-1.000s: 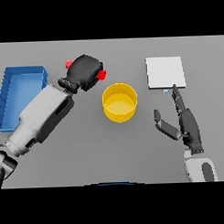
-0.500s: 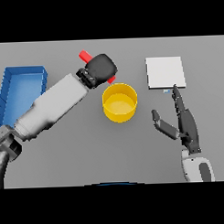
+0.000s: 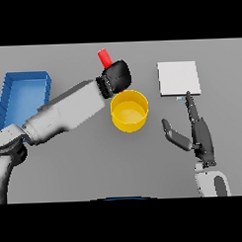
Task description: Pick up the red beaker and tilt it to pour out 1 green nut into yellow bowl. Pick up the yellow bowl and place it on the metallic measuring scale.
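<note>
My left hand (image 3: 116,76) hangs over the middle of the grey surface (image 3: 95,168), just past the far left rim of the yellow bowl (image 3: 129,111). Its fingers are curled round the red beaker (image 3: 105,58), clamped on it; only one red end of the beaker shows, sticking out from the far side of the hand and leaning toward the far left. The rest of the beaker is hidden inside my grip, and I cannot tell whether the green nut is in it. My left forearm runs from the near left up to the hand and passes just left of the bowl.

The yellow bowl stands upright on the surface near the centre, its opening facing up. I see only yellow inside it.

The metallic measuring scale (image 3: 178,78) lies flat at the far right, a pale square plate, apart from the bowl and to its right.

My right hand (image 3: 198,135) is on the near right, below the scale. Its fingers (image 3: 190,104) are straight and spread apart, holding nothing; the longest one points toward the far side, and its tip reaches the near edge of the scale. The thumb (image 3: 174,135) sticks out to the left, toward the bowl but not touching it.

A blue tray (image 3: 8,92) sits at the far left edge of the surface, partly covered by my left arm.
</note>
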Robot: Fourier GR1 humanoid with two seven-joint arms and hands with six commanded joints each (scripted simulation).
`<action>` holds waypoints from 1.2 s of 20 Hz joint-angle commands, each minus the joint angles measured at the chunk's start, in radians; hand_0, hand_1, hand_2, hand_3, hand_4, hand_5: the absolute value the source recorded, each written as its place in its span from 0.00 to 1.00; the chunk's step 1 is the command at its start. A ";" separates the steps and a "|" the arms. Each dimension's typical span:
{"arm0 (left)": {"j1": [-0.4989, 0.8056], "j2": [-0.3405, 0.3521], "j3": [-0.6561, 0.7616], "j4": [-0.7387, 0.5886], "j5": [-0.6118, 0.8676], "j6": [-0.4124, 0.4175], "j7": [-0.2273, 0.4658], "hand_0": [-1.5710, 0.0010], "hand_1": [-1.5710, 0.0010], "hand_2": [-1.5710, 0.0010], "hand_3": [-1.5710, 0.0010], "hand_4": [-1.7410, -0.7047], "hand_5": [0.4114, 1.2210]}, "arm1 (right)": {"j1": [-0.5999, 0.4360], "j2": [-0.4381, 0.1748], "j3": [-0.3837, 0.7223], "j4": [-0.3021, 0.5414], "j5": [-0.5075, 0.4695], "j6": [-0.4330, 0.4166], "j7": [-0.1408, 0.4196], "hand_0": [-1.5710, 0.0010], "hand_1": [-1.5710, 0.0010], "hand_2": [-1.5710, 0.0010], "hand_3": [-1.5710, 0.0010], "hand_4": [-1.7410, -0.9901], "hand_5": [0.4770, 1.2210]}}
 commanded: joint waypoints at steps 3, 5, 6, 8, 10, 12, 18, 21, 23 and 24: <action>-0.044 -0.013 -0.070 0.027 -0.048 0.013 -0.015 0.00 0.00 0.00 0.00 0.01 1.00 | 0.010 0.007 0.004 0.000 -0.003 0.003 0.001 1.00 1.00 1.00 1.00 0.77 0.20; -0.074 -0.037 -0.110 0.049 -0.074 0.015 -0.011 0.00 0.00 0.00 0.00 0.01 1.00 | -0.003 -0.006 0.001 0.002 0.014 -0.006 0.003 1.00 1.00 1.00 1.00 0.78 0.20; -0.074 -0.038 -0.127 0.052 -0.081 0.023 -0.009 0.00 0.00 0.00 0.00 0.01 1.00 | -0.019 -0.012 -0.007 0.008 0.013 -0.006 0.014 1.00 1.00 1.00 1.00 0.78 0.20; -0.096 -0.053 -0.153 0.051 -0.086 0.006 -0.015 0.00 0.00 0.00 0.00 0.01 1.00 | 0.002 -0.007 0.004 0.009 0.019 -0.006 -0.024 1.00 1.00 1.00 1.00 0.77 0.21; -0.118 -0.066 -0.181 0.068 -0.093 0.010 -0.022 0.00 0.00 0.00 0.00 0.02 1.00 | 0.001 -0.019 -0.003 0.000 0.024 -0.009 -0.007 1.00 1.00 1.00 1.00 0.78 0.22; -0.143 -0.074 -0.210 0.078 -0.103 0.015 -0.026 0.00 0.00 0.00 0.00 0.02 1.00 | 0.003 -0.016 -0.009 0.000 0.008 -0.005 -0.006 1.00 1.00 1.00 1.00 0.79 0.21; -0.303 -0.014 -0.227 0.126 -0.088 0.049 -0.078 0.00 0.00 0.00 0.00 0.02 1.00 | 0.003 -0.007 0.000 0.003 0.000 0.005 -0.034 1.00 1.00 1.00 1.00 0.79 0.23; -0.379 0.019 -0.166 0.195 -0.024 0.083 -0.073 0.00 0.00 0.00 0.25 0.01 1.00 | -0.007 -0.008 0.006 0.004 0.015 -0.001 -0.030 1.00 1.00 1.00 1.00 0.77 0.25; -0.441 0.050 -0.096 0.280 0.045 0.090 -0.038 0.00 0.00 0.00 0.16 0.01 1.00 | -0.005 -0.005 0.006 0.006 0.012 -0.001 -0.032 1.00 1.00 1.00 1.00 0.77 0.25; -0.451 0.067 -0.050 0.328 0.100 0.112 -0.033 0.00 0.00 0.00 0.13 0.01 1.00 | -0.005 0.003 0.013 0.010 0.004 0.007 -0.042 1.00 1.00 1.00 1.00 0.77 0.25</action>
